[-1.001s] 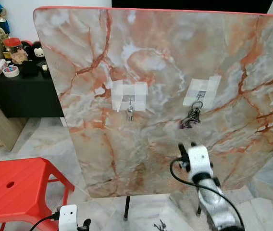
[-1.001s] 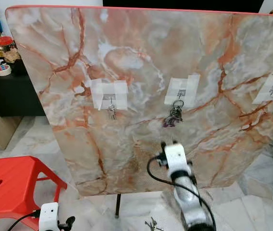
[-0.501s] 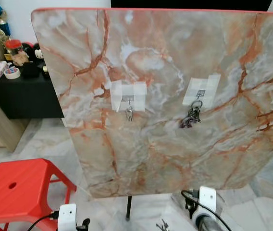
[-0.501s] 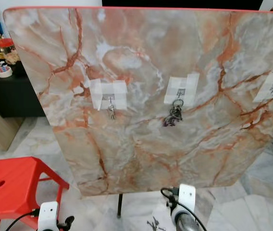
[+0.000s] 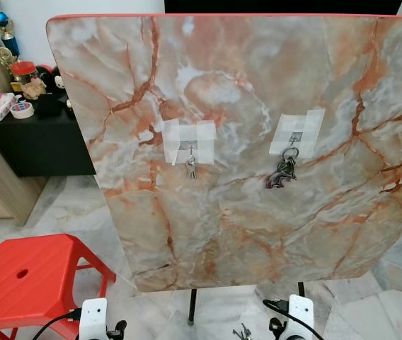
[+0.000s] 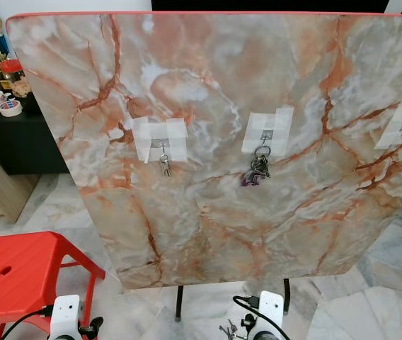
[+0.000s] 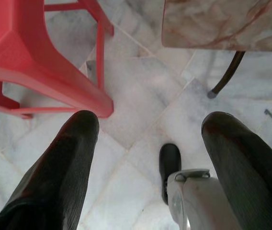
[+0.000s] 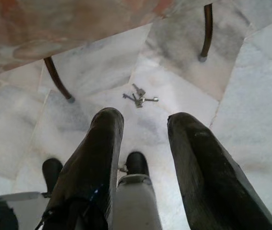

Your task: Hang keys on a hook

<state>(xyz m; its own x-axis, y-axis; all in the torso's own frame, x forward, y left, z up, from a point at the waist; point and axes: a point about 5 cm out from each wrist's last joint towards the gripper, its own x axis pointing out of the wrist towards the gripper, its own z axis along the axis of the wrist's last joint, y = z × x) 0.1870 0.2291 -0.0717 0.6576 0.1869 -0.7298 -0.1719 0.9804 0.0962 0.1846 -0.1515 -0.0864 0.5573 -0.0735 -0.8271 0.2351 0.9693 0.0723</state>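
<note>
Two key bunches (image 5: 283,172) (image 5: 191,167) hang on two hooks of the marble board (image 5: 243,85). A third bunch (image 8: 138,96) lies on the floor (image 8: 251,96). Left pincer (image 7: 148,139) and right pincer (image 8: 145,134) are both open, holding nothing.

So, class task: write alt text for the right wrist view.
The open right gripper points down at a bunch of keys lying on the pale marble floor, between two dark table legs under a marble-patterned board.

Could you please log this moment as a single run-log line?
left gripper: open, idle | right gripper: open, low | hooks: two key bunches hung | floor: keys lying loose
</note>
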